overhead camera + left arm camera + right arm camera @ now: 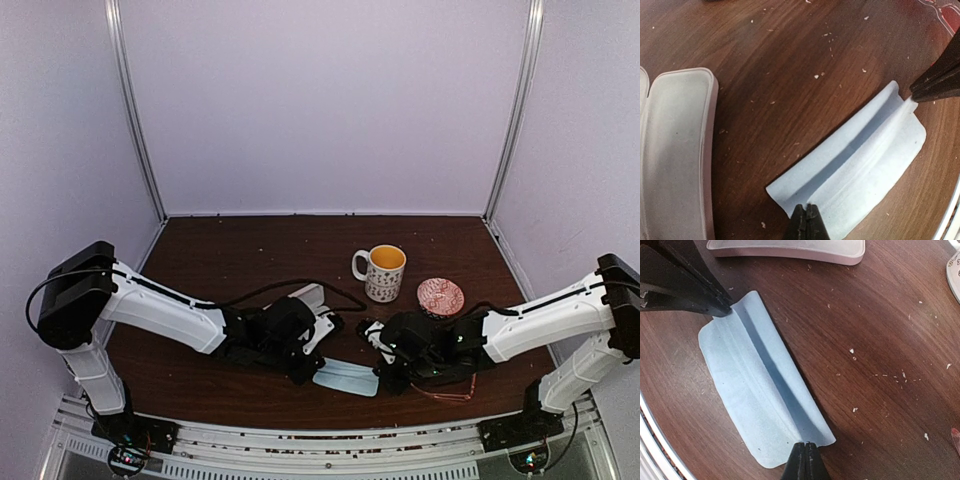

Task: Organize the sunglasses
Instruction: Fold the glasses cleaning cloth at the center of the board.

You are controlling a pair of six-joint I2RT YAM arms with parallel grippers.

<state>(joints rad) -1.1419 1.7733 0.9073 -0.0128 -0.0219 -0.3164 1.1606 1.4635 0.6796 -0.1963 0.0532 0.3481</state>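
The left gripper [807, 220] and right gripper [805, 457] each clamp an end of the blue cloth [855, 165]; the sunglasses [452, 395] lie just right of the latter.

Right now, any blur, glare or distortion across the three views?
Top view: even light but soft; the sunglasses barely resolve. Left wrist: cloth sharp, its fold throws a dark shadow; case looks pale, its edges bowed by the lens. Right wrist: sharp, same fold shadow, no glare.

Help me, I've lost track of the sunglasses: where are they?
In the top view the sunglasses lie on the table near its front edge, on the right, partly under the right arm and right of the light blue cloth.
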